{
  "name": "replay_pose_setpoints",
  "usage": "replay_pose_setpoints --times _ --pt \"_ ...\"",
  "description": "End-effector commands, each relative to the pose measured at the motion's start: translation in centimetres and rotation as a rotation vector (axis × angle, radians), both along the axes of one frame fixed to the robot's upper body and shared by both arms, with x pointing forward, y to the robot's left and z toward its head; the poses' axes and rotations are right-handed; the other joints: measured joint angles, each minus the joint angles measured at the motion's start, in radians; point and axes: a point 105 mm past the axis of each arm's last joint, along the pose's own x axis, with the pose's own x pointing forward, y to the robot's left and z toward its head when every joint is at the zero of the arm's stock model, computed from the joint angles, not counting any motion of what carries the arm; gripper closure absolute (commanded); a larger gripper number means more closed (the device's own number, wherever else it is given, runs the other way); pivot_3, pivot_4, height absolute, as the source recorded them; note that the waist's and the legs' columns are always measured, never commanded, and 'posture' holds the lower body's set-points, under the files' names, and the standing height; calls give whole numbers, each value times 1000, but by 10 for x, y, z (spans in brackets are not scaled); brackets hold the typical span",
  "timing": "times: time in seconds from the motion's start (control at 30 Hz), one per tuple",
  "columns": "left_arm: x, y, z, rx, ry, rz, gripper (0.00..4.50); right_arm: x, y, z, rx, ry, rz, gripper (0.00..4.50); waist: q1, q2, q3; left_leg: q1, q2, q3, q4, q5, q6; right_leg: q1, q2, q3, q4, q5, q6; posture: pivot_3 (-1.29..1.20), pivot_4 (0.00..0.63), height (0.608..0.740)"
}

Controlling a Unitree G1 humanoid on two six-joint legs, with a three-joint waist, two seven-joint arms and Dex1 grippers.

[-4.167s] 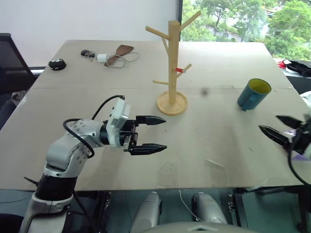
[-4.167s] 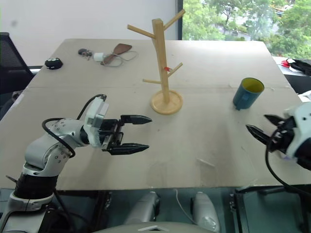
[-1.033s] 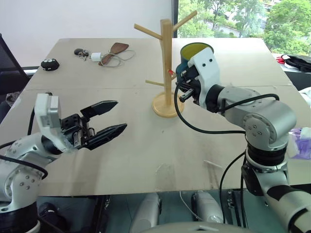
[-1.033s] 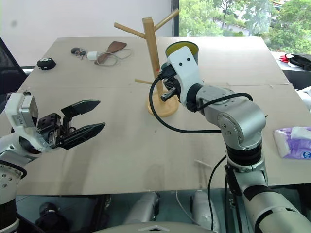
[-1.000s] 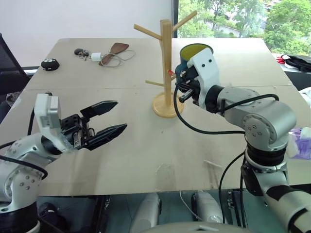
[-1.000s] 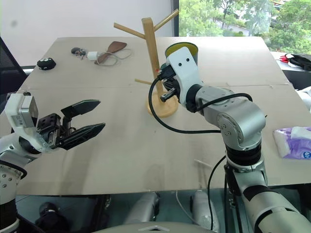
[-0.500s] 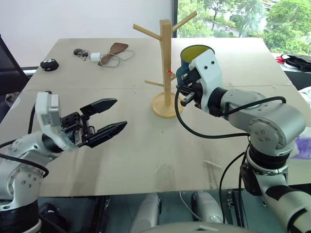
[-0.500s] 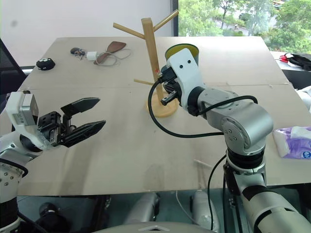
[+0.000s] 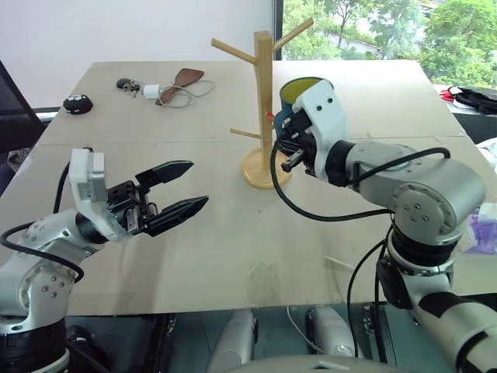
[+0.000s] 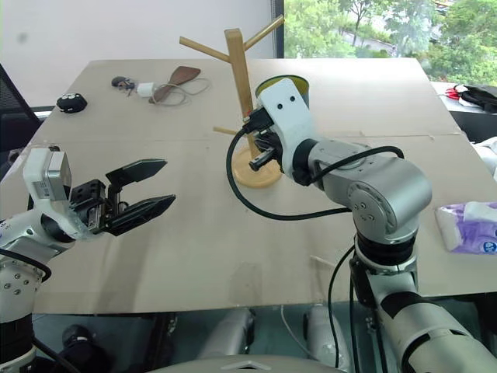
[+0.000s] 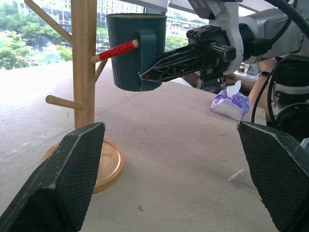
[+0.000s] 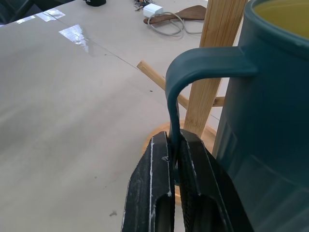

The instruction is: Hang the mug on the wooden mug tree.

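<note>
The dark teal mug (image 9: 301, 92), yellow inside, hangs upright in the air just right of the wooden mug tree (image 9: 265, 101). My right gripper (image 12: 173, 140) is shut on the lower part of its loop handle (image 12: 193, 63). In the left wrist view the red-marked peg (image 11: 116, 50) reaches across the mug's side to the handle; I cannot tell whether it passes through the loop. My left gripper (image 9: 198, 183) is open and holds nothing, high over the table at the left, well apart from the tree's round base (image 9: 264, 169).
Keys, a white charger with its cable and a brown object (image 9: 175, 81) lie at the back left, with a small black object (image 9: 74, 102) beside them. A white-and-purple tissue pack (image 10: 470, 225) sits near the table's right edge.
Since the oldest frames my right gripper has taken the mug from the table's right side and raised it to the tree. Over the last second the mug edged slightly toward the post. The left gripper stayed put.
</note>
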Motion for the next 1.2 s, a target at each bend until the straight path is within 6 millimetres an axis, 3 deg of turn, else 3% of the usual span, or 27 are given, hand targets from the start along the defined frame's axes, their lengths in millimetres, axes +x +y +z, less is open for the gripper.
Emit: replay_pose_setpoints --times 0.03,0.5,0.6,0.63,0.77,1.0,1.2 --pt "-4 0 7 8 -40 -5 0 -1 3 11 6 -40 -13 4405 1 0 0 0 0 0 0 0 0 0 0 0 0 0 0 0 150 740" --pt "-7 -2 3 4 -27 -6 0 7 13 10 -7 -33 -18 4405 0 0 0 0 0 1 -5 1 -1 -3 -1 0 0 0 0 0 150 740" --pt "-7 -3 3 1 -26 -7 0 7 13 12 -13 -54 -8 2942 0 0 0 0 0 1 -5 1 -1 -3 0 0 0 0 0 0 150 740" --pt "-8 -3 3 0 -26 -8 0 5 12 12 -11 -60 -1 2801 0 0 0 0 0 1 -5 1 -1 -3 -1 0 0 0 0 0 150 740" --pt "-8 -6 4 -11 -20 -15 0 -9 -1 16 38 -66 51 1082 2 0 0 0 0 1 -5 1 -1 -3 -1 -1 -1 0 0 0 150 740" --pt "1 -16 1 -4 1 -18 0 -48 -28 20 102 -171 205 1082 2 -1 -1 -1 0 2 -5 1 -1 -3 -2 -2 -1 0 0 0 150 740" --pt "8 -26 -6 22 34 -14 0 -65 -59 8 188 -242 173 1082 6 -4 -2 1 2 4 -6 1 -1 -2 0 -1 0 0 0 0 150 740"
